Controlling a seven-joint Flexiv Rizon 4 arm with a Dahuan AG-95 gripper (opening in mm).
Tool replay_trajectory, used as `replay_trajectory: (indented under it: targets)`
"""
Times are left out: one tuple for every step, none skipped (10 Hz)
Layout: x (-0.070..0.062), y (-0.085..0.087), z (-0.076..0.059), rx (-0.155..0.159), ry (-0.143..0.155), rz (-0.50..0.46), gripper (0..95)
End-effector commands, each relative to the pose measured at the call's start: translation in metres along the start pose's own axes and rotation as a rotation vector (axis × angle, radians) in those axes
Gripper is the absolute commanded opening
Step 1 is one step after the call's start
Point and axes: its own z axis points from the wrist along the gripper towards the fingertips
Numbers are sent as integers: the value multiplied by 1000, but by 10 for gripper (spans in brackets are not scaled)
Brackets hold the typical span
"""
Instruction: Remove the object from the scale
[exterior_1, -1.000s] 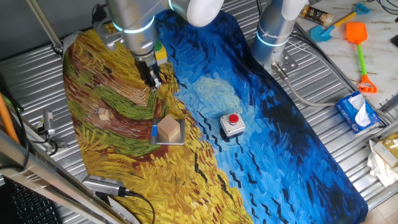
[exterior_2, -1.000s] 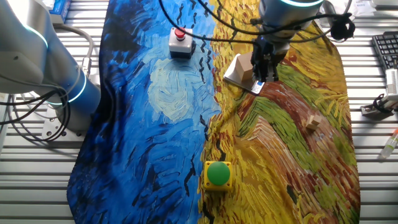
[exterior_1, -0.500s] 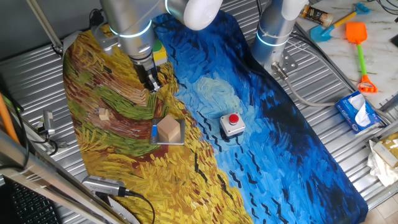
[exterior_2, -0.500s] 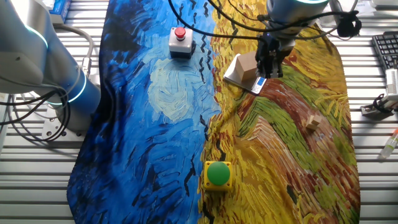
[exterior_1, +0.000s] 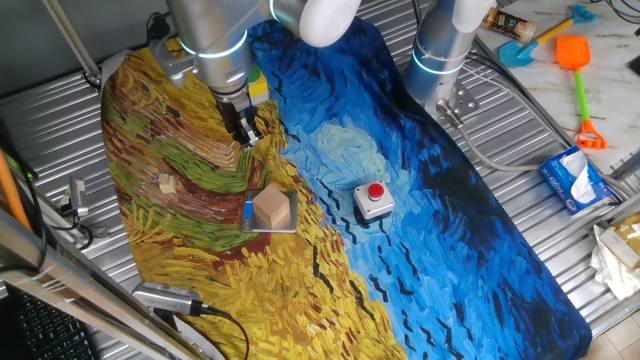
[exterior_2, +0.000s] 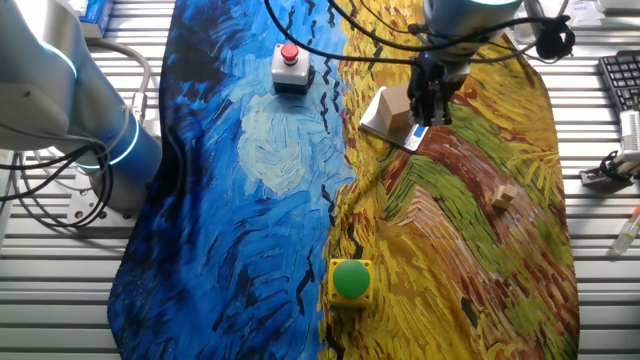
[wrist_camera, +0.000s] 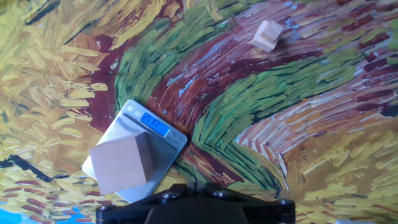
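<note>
The light tan wooden block (exterior_1: 272, 207) sits on the thin grey scale (exterior_1: 287, 228), which has a blue mark on its edge. Both also show in the other fixed view, block (exterior_2: 393, 108) and scale (exterior_2: 417, 139), and in the hand view, block (wrist_camera: 119, 163) and scale (wrist_camera: 126, 126) at lower left. My gripper (exterior_1: 245, 135) hangs above the cloth just beyond the scale's blue edge, apart from the block. Its fingers look closed and empty. In the other fixed view the gripper (exterior_2: 432, 112) stands right beside the block. In the hand view only the gripper's dark base (wrist_camera: 196, 186) shows.
A grey box with a red button (exterior_1: 373, 199) stands right of the scale. A yellow box with a green button (exterior_2: 350, 279) is farther off. A small tan wooden piece (wrist_camera: 268, 35) lies on the cloth. A second arm's base (exterior_1: 440, 50) stands at the table's edge.
My gripper has shifted only slightly above the cloth near the scale. The block and the scale have not moved.
</note>
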Motion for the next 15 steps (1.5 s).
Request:
replay_trajectory:
  targets:
    - [-1,-1,0,6,-6,-8,0]
    - [1,-6,-2,5,-9,-10,0]
    - [1,-11,-3,6,-14,-32,0]
    - [1,-11,-3,6,-17,-53,0]
    - [1,-11,-3,6,-18,-122,0]
    - [1,-11,-3,5,-15,-174,0]
    - [1,-11,-3,-2,-12,-213,0]
    - [1,-11,-3,-11,-9,-231,0]
    - [1,-11,-3,-30,-9,-247,0]
    - [1,-11,-3,-46,-13,-274,0]
    - [1,-11,-3,-49,-13,-298,0]
    - [1,-11,-3,-51,-5,-308,0]
    - [1,-11,-3,-53,-3,-316,0]
    - [1,-11,-3,-54,-3,-320,0]
    - [1,-11,-3,-55,-2,-329,0]
